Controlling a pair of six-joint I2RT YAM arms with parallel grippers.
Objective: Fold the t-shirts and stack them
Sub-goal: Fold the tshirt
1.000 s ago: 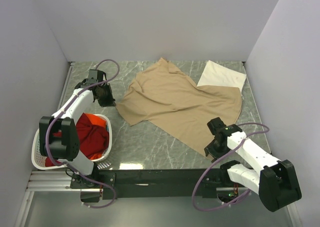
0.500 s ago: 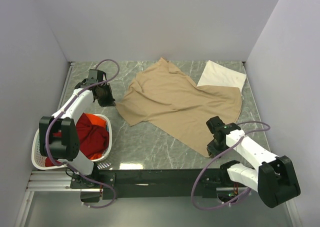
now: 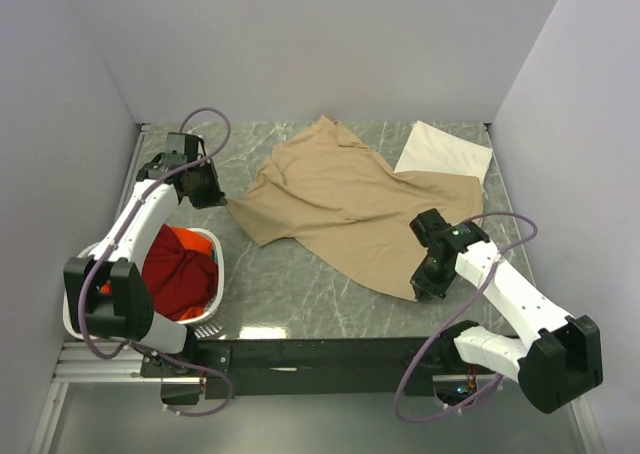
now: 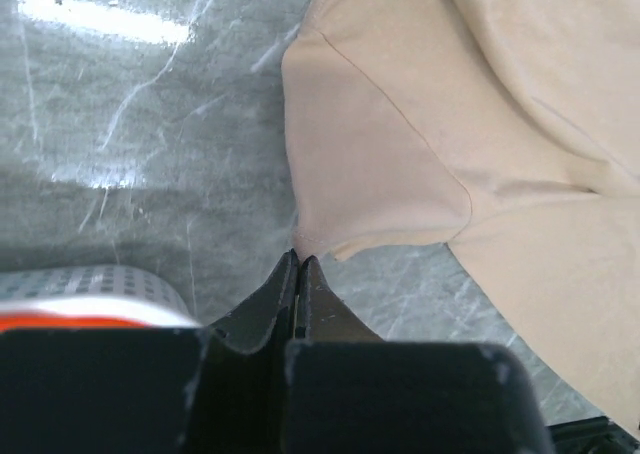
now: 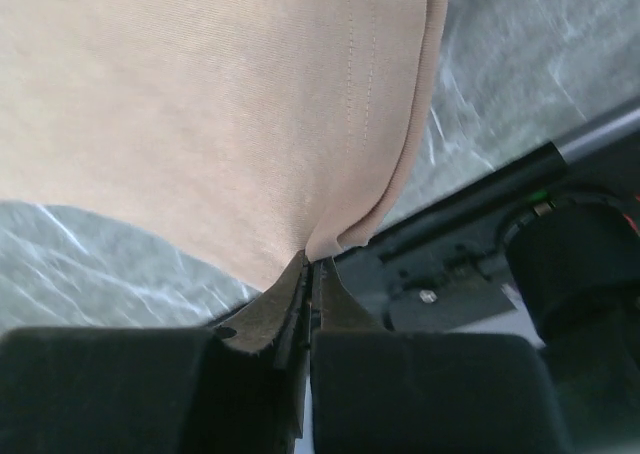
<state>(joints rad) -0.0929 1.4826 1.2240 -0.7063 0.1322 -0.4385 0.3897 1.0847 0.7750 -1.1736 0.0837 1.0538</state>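
Grey marble bench [image 3: 300, 284], white walls; tan t-shirt [image 3: 350, 199] rumpled mid-bench, touching folded cream t-shirt [image 3: 445, 152] far right; left hand [image 4: 298, 266] clenched on sleeve tip, right hand [image 5: 310, 266] clenched on hem corner. Opposite ends pinched, likely for spreading flat before folding.

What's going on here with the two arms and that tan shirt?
Both arms hold the tan t-shirt, which lies spread and crumpled on the table. The left hand pinches a sleeve corner, and the right hand pinches a near hem corner. A folded cream t-shirt lies at the back right. Red clothes sit in the basket.
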